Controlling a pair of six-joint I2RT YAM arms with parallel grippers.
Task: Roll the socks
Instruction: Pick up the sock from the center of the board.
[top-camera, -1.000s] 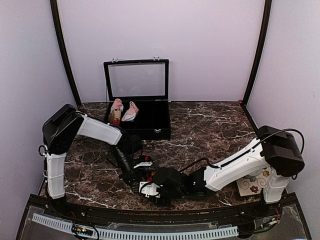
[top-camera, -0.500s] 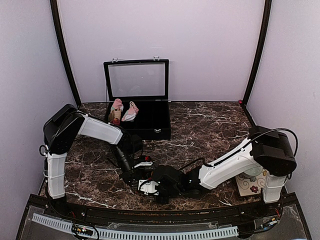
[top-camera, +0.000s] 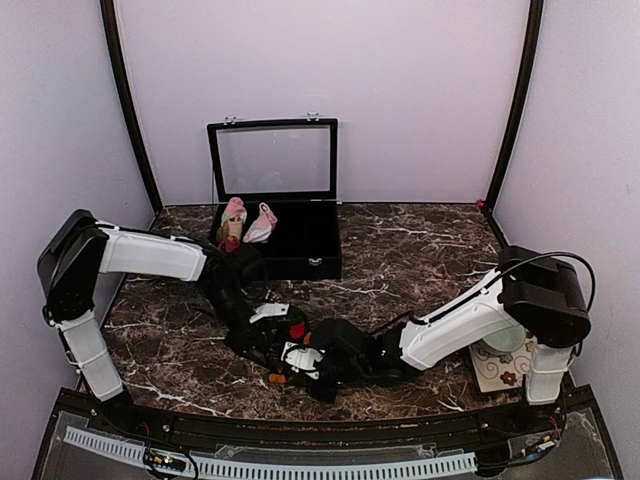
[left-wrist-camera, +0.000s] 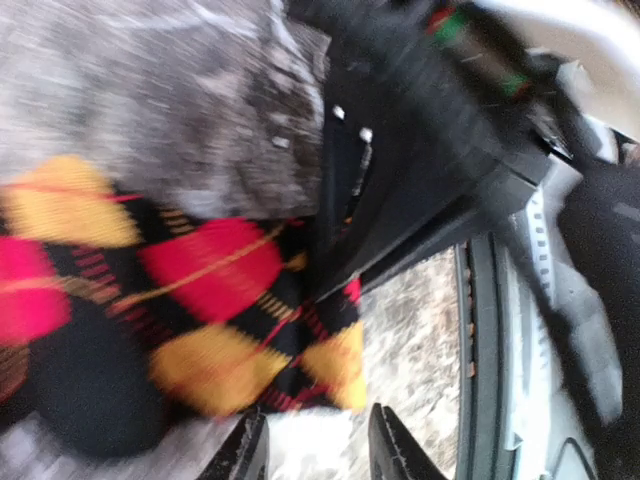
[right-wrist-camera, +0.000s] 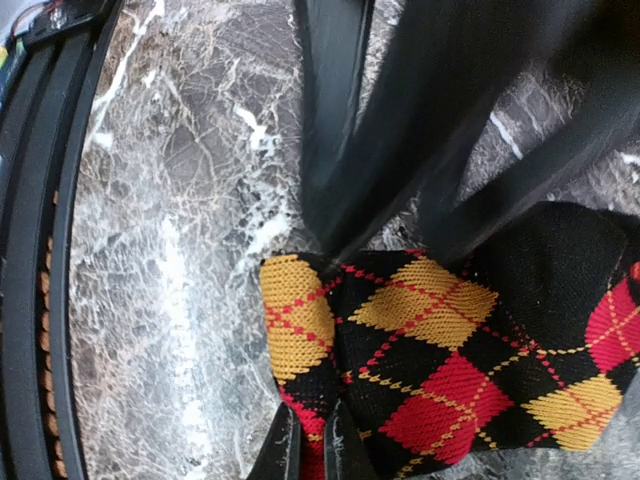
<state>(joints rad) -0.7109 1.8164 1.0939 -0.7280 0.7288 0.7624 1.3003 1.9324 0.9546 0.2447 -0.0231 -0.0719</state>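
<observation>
The black argyle sock (right-wrist-camera: 450, 350) with red and yellow diamonds lies on the marble near the front edge; in the top view it is a small dark bundle (top-camera: 292, 332) between the two grippers. My right gripper (right-wrist-camera: 313, 450) is shut on the sock's folded near edge. My left gripper (left-wrist-camera: 318, 455) is open, and its fingertips (left-wrist-camera: 247, 452) sit just off the sock's end with nothing between them. In the left wrist view the sock (left-wrist-camera: 200, 300) is blurred. The pink sock (top-camera: 262, 225) lies in the black case.
An open black case (top-camera: 300, 240) with a glass lid stands at the back, holding an upright pink-topped roll (top-camera: 233, 222). A white flowered cloth (top-camera: 500, 370) lies by the right arm's base. A black rail (right-wrist-camera: 40, 250) runs along the table's front edge.
My left gripper has opened and let go of the argyle sock, and its arm has moved slightly to the left. My right gripper has shut on the sock's edge.
</observation>
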